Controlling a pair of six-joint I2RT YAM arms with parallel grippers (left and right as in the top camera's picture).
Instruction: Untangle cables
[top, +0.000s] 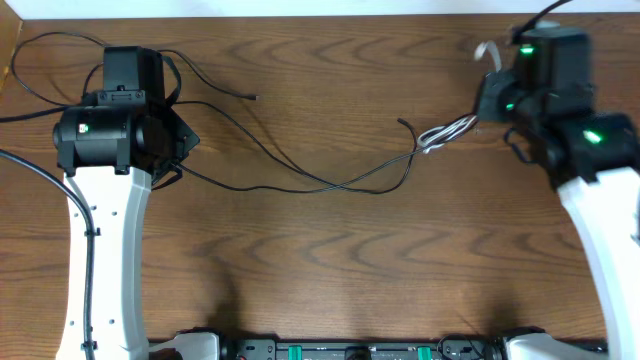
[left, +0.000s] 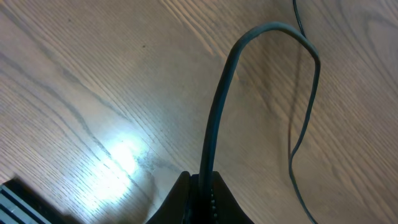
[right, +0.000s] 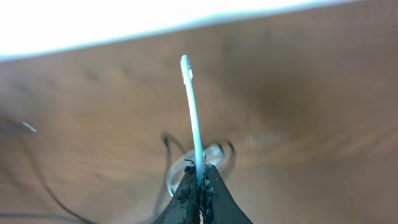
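Thin black cables (top: 300, 178) trail from the left arm across the table, cross near the middle and end at a small plug (top: 403, 123). My left gripper (top: 186, 141) is shut on a black cable (left: 219, 106), which arches up out of the jaws; a thinner black cable (left: 305, 124) lies beside it. The white cable (top: 447, 131) lies in bunched loops at the right and leads up to my right gripper (top: 488, 100). That gripper (right: 200, 171) is shut on the white cable (right: 193, 106), whose free end sticks straight out past the fingertips. White loops (right: 214, 155) hang blurred behind the jaws.
More black cable loops lie at the far left behind the left arm (top: 60, 50). The table's far edge (right: 186, 28) runs close past the right gripper. The arms' bases line the front edge (top: 350, 350).
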